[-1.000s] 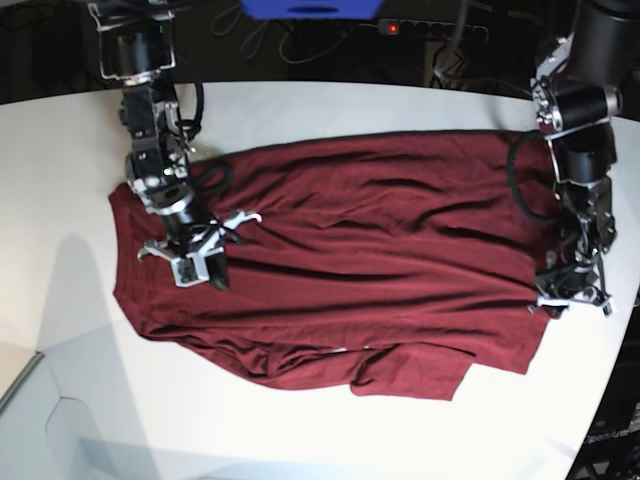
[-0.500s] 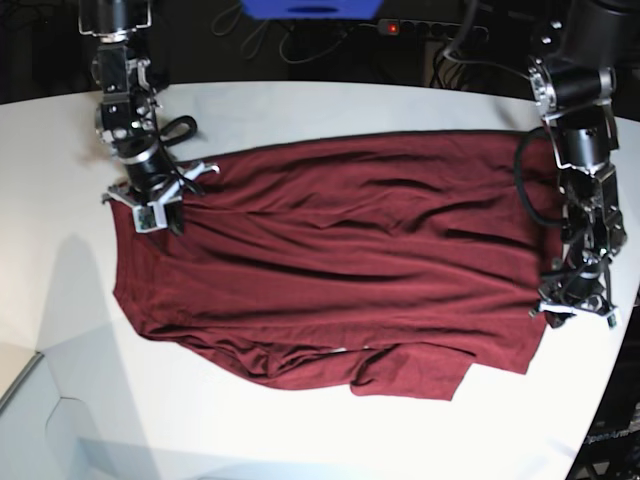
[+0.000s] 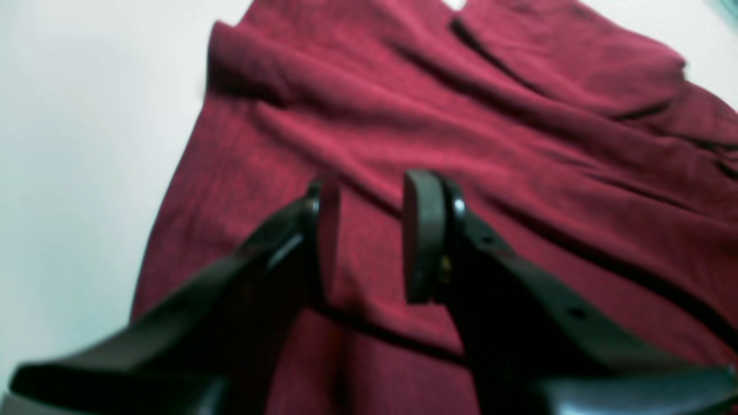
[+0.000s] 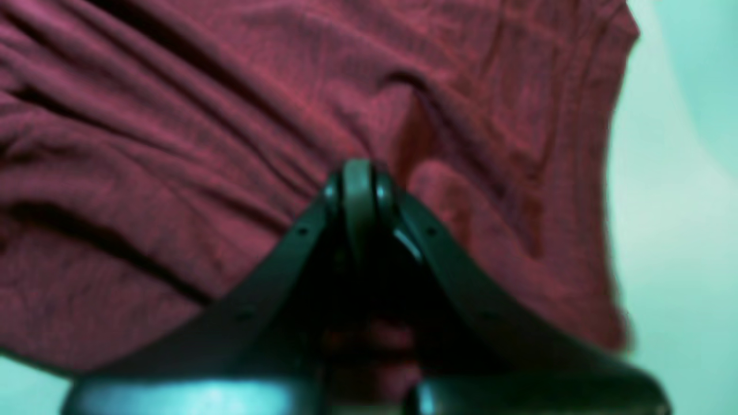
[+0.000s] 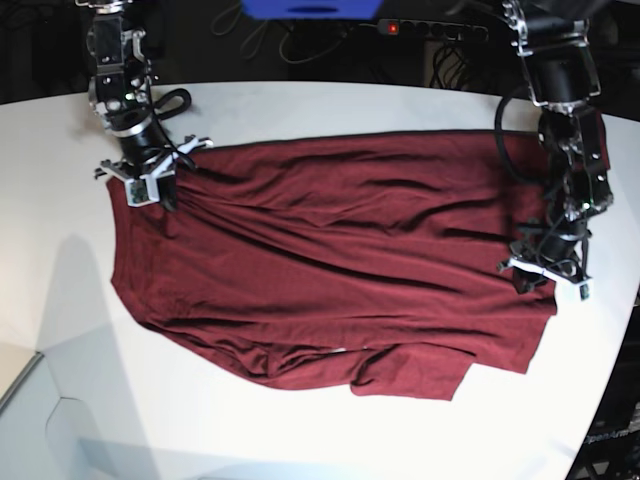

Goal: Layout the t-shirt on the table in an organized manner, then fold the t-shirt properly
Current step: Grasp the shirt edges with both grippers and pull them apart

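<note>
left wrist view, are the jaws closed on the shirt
No, the left gripper has a clear gap between its pads, with the shirt lying below.

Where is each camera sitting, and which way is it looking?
Base: up high, looking down on the table, the t-shirt and both arms.
Left wrist: on the left arm, looking past the left gripper, jaws apart, at the shirt's edge and the table.
Right wrist: on the right arm, looking past the right gripper, jaws shut, at wrinkled cloth.
Shared: all three show the shirt on the table; base also shows the left gripper and right gripper.
</note>
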Controlling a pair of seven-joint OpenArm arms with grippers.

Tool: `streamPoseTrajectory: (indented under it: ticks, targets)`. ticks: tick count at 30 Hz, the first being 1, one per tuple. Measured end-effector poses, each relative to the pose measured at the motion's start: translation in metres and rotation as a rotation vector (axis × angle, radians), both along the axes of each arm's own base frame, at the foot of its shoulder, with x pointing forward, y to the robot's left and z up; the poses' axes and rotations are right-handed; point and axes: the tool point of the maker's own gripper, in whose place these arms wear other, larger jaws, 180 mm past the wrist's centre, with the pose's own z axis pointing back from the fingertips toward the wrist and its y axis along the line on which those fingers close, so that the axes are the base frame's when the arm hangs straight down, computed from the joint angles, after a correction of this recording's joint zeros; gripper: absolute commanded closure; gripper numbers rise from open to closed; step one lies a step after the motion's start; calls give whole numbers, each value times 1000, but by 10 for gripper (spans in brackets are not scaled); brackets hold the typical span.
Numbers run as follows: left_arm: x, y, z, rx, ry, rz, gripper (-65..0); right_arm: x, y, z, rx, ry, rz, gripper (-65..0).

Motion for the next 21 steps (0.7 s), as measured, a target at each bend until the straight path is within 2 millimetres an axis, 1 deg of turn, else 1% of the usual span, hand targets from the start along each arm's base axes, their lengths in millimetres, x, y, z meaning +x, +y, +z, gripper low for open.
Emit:
streamPoseTrajectory:
  ticks: [2, 4, 6, 8, 9, 12, 15, 18, 19, 21]
  targets:
    - [-14, 3, -14, 11, 48, 1, -186, 1, -6, 10, -11, -27, -10, 0]
    - [-26, 5, -29, 10, 96, 9, -186, 4, -7, 20, -16, -53, -11, 0]
    - [-29, 7, -40, 1, 126, 17, -186, 10, -4, 30, -15, -84, -3, 0]
    - [-29, 9, -45, -8, 135, 24, -186, 12, -2, 36, -14, -101, -1, 0]
    - [-29, 13, -48, -8, 145, 29, -186, 13, -2, 38, -15, -105, 0, 0]
    - [-30, 29, -54, -12, 137, 54, -186, 10, -3, 35, -15, -95, -1, 0]
    - [-20, 46, -55, -1, 109, 99, -186, 8, -5, 32, -15, -84, -6, 0]
    - [-23, 69, -58, 25, 65, 150, -186, 5, -19, 34, -25, -91, -47, 0]
    - [-24, 77, -58, 35, 52, 165, -186, 3, -23, 32, -29, -85, -56, 0]
    - [-20, 85, -57, 35, 46, 187, -186, -2, -27, 25, -27, -64, -66, 0]
